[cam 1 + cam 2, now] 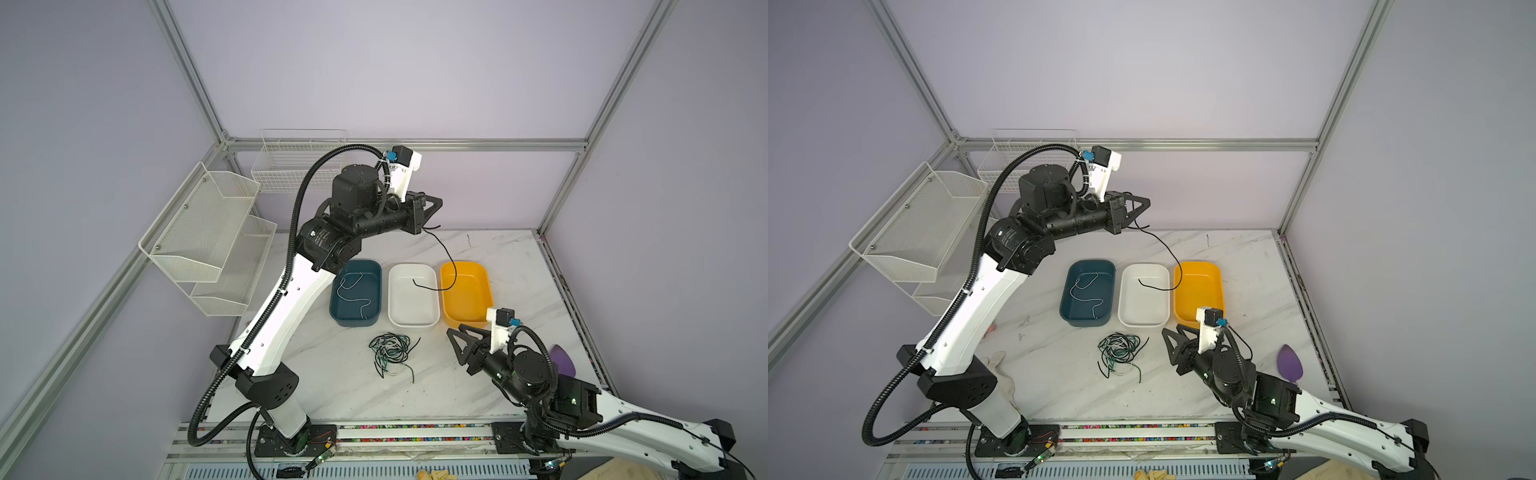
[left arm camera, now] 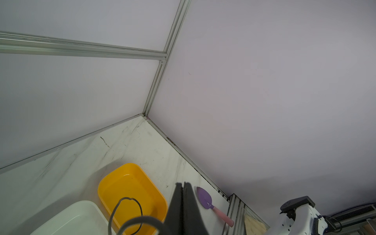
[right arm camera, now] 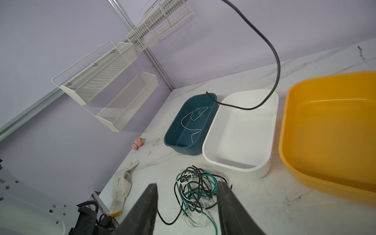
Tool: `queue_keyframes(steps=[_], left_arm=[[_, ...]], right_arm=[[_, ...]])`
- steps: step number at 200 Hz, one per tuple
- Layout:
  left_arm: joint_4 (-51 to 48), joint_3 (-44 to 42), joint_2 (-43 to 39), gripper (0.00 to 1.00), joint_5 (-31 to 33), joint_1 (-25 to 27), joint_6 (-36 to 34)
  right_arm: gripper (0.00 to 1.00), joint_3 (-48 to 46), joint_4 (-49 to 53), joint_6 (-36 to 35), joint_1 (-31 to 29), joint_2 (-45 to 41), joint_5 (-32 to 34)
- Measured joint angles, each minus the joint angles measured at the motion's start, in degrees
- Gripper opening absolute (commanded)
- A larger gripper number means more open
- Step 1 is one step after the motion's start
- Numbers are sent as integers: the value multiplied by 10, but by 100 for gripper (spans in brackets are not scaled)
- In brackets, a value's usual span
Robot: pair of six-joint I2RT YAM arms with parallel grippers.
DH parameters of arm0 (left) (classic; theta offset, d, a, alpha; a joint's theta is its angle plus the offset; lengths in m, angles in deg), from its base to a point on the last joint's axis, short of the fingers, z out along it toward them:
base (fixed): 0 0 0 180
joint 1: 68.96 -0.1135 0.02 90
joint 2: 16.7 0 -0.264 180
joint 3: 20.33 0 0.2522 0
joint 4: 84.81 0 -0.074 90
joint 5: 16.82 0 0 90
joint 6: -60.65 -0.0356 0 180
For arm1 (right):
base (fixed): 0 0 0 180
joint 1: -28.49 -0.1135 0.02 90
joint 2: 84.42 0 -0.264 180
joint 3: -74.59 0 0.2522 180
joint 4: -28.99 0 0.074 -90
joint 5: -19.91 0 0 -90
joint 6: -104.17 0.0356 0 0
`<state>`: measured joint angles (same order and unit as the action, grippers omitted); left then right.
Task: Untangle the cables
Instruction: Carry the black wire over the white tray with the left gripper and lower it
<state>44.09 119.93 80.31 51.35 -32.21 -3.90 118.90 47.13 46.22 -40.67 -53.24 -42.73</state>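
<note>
My left gripper is raised high behind the bins and is shut on a thin black cable. That cable curves down over the yellow bin, and its free end hangs above the white bin. In the left wrist view the fingers are pressed together. A tangle of black, white and green cables lies on the table in front of the bins. My right gripper is open just to the right of the tangle, with nothing between its fingers. A white cable lies in the blue bin.
A purple trowel lies near the table's right edge. A white glove and a small pink toy lie by the left arm. White mesh baskets hang on the left wall. The three bins stand in a row mid-table.
</note>
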Motion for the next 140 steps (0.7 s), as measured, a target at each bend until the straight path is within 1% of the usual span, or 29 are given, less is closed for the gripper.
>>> queue_keyframes(steps=[21,46,95,140], left_arm=[[24,-35,0,0,-8,-7,-2],[57,-106,0,0,-9,-9,-10],[98,-251,1,0,2,-11,-12],[132,-312,1,0,16,-11,-12]], right_arm=[[51,3,26,0,0,-18,7],[51,9,45,-1,0,-40,12],[51,19,55,-8,0,-36,11],[51,20,53,-14,0,-13,-2]])
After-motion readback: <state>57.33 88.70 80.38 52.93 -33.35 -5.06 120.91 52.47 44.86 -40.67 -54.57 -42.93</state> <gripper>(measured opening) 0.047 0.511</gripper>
